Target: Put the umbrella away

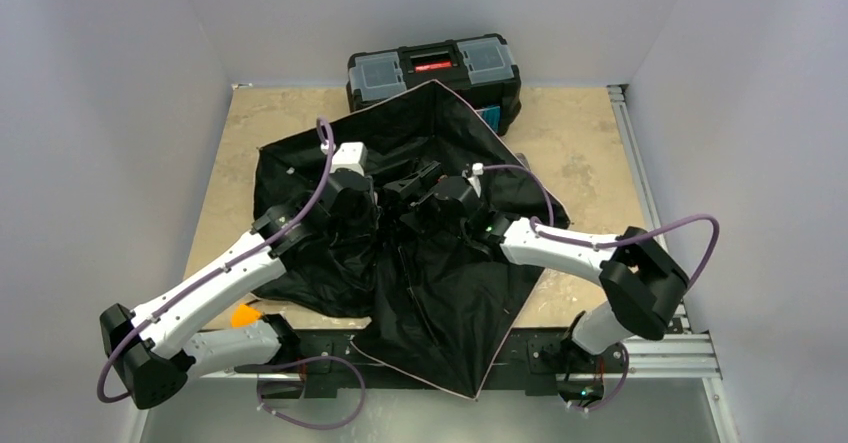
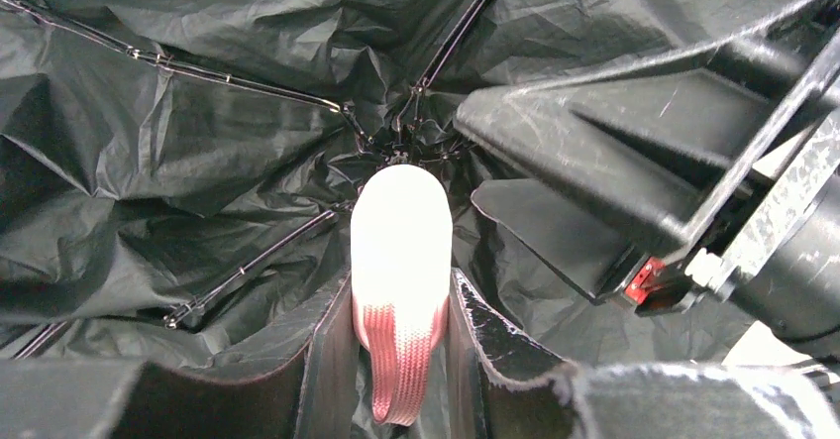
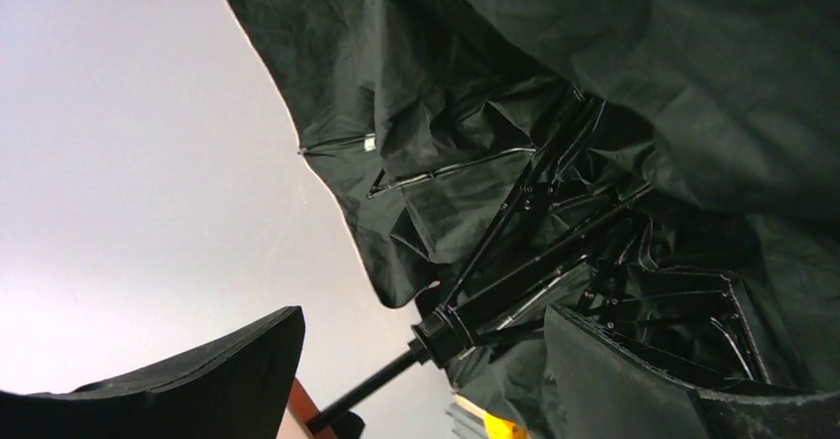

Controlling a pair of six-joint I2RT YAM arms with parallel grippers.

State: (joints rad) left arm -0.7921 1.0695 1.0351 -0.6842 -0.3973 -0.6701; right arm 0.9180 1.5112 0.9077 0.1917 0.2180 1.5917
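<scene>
Umbrella (image 1: 440, 293): open, its canopy spread over the middle of the counter (image 1: 580, 133) in the top view, dark side up with a pale edge. Its lowest corner reached past the counter's near edge at bottom centre.
Handle (image 2: 401, 221): pale pink and rounded, at lower centre of the left wrist view, with a woven pink strap (image 2: 399, 380) hanging below it.
Left gripper (image 2: 401, 295): clenched on the handle — one finger pressed against each side.
Right gripper (image 3: 426, 335): released, its fingers (image 3: 198, 380) spread wide at the lower corners of the right wrist view. The black shaft (image 3: 376, 384) lay between them, touching neither.
Ribs (image 2: 238, 82): thin and black, fanning out from a hub just above the handle.
Toolbox (image 1: 435, 68): black with grey lid compartments, at top centre — the canopy's upper corner overlapped its front.
</scene>
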